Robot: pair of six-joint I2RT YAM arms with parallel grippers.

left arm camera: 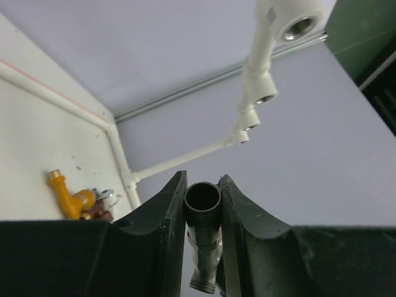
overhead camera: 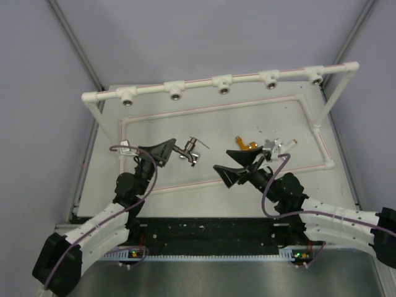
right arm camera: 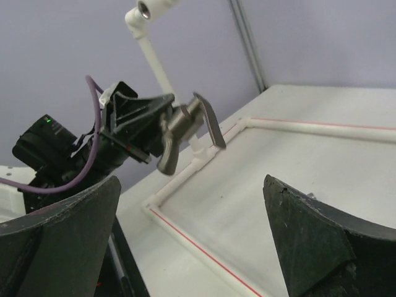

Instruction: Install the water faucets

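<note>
Dark grey faucet (overhead camera: 192,148) held clear of the tabletop (overhead camera: 247,120), clamped around its body by the closed left hand (overhead camera: 173,148). Likely rigid, light, slick metal; the body is the safest hold. Right hand (overhead camera: 235,166) gapes wide, empty. Other faucets (overhead camera: 245,145) lie heaped just beside it, their colours partly hidden by its fingers.

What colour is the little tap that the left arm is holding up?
Dark grey metal. The faucet shows best in the right wrist view.
</note>
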